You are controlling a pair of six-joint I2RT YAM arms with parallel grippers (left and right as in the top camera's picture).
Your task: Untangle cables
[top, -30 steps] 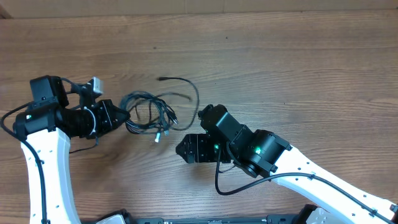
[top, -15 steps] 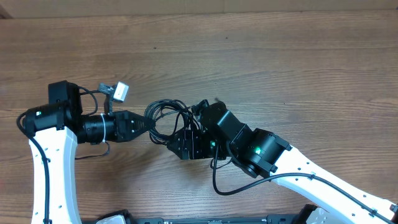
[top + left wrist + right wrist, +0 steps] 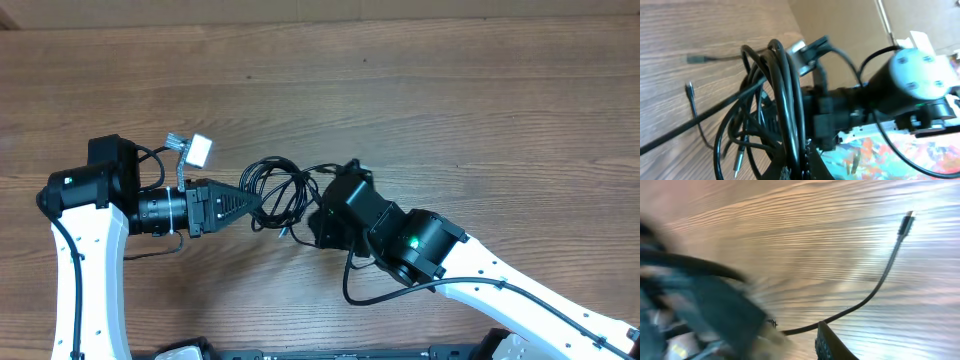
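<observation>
The cables (image 3: 280,185) are a bundle of thin black loops lifted between my two arms near the table's middle left. My left gripper (image 3: 258,203) is shut on the bundle's left side. In the left wrist view the loops (image 3: 785,90) rise from the left gripper (image 3: 802,167), and a silver-tipped plug (image 3: 738,161) hangs low. My right gripper (image 3: 300,222) is just right of the bundle. In the blurred right wrist view one cable (image 3: 875,292) with a plug end (image 3: 905,224) runs into the gap of the right gripper (image 3: 795,327). Whether it is pinched is unclear.
The wooden table (image 3: 480,110) stretches to the right and back. A cardboard edge (image 3: 320,10) runs along the far side. The left arm's own wire and white camera block (image 3: 197,150) stick out above its wrist. Two loose cable ends (image 3: 695,59) hang above the wood.
My left gripper has carried the bundle to the right. My right gripper has moved slightly toward the back, and its jaws have narrowed.
</observation>
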